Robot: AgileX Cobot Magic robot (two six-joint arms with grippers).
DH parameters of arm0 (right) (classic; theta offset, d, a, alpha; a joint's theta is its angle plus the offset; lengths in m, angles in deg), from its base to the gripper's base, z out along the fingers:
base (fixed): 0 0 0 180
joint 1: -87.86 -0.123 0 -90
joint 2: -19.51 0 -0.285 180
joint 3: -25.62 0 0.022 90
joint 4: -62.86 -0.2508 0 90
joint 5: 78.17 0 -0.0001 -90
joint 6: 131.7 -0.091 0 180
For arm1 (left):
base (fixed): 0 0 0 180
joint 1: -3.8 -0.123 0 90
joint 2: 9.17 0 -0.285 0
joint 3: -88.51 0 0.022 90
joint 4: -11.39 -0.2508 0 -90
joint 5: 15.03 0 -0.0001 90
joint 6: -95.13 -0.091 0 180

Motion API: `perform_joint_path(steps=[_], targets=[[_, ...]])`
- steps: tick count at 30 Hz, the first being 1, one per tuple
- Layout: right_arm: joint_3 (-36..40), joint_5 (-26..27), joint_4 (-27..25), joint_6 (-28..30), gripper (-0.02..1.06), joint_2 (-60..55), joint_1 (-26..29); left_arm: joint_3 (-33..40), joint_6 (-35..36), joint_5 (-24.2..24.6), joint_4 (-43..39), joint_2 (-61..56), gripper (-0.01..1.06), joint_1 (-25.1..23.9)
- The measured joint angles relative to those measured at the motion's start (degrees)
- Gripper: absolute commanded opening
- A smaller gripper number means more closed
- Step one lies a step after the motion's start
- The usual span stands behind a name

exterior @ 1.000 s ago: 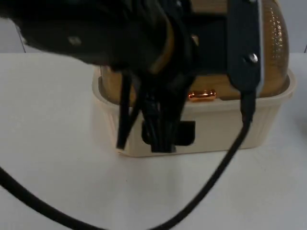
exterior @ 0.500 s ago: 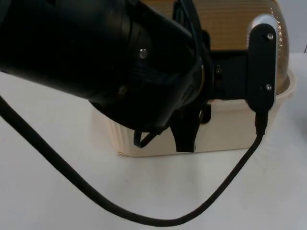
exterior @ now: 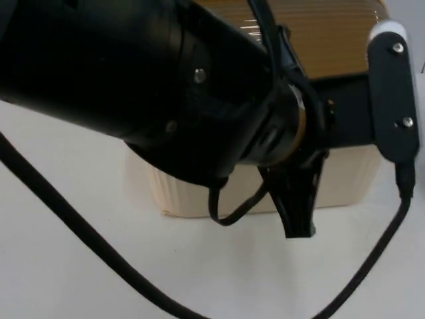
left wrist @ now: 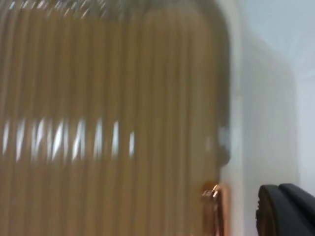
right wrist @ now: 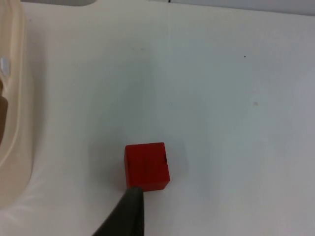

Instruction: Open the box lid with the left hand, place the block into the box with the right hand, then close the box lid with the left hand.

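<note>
A cream box (exterior: 192, 193) stands mid-table with an amber ribbed lid (exterior: 332, 33) on top. My left arm reaches over it, and the left gripper (exterior: 297, 222) hangs shut at the box's front wall. Close up, the left wrist view has the ribbed lid (left wrist: 108, 123), its copper handle (left wrist: 214, 206) and a black fingertip (left wrist: 285, 211) beside the handle. I cannot make out whether the fingers pinch the handle. The red block (right wrist: 146, 165) lies on the table, right of the box rim (right wrist: 15, 123). One fingertip (right wrist: 125, 211) of my open right gripper stands just short of the block.
The left arm's thick black body (exterior: 133, 86) covers the box's left half in the top view. White table (right wrist: 236, 88) spreads around the red block. A black cable (exterior: 80, 232) trails across the table in front of the box.
The left gripper has gone from open to shut at the box front. The left arm swung closer and to the right, covering the copper handle in the top view.
</note>
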Motion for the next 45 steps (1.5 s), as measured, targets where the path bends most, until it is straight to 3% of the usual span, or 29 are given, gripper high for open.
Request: perform_joint_path(steps=[8,15,22,31,40,45], targets=[[0.0,0.2,0.0,-0.1,1.04,0.0,0.0,0.0,0.2,-0.1,-8.4,4.8,0.00,0.0],[0.0,0.5,0.7,-0.5,1.04,0.0,0.0,0.0,0.2,1.5,-10.7,5.2,0.00,-0.8],[0.0,0.5,0.8,-0.7,1.04,0.0,0.0,0.0,1.2,1.4,-11.3,5.3,0.00,-4.6],[0.0,0.5,1.0,-0.7,1.04,0.0,0.0,0.0,1.8,1.1,-12.6,5.3,0.00,-4.7],[0.0,0.8,1.0,-1.0,1.04,0.0,0.0,-3.6,2.0,6.9,-12.9,5.4,0.00,-5.0],[0.0,0.9,1.0,-1.3,1.04,0.1,0.0,-7.3,2.0,7.3,-12.9,5.4,0.00,-6.6]])
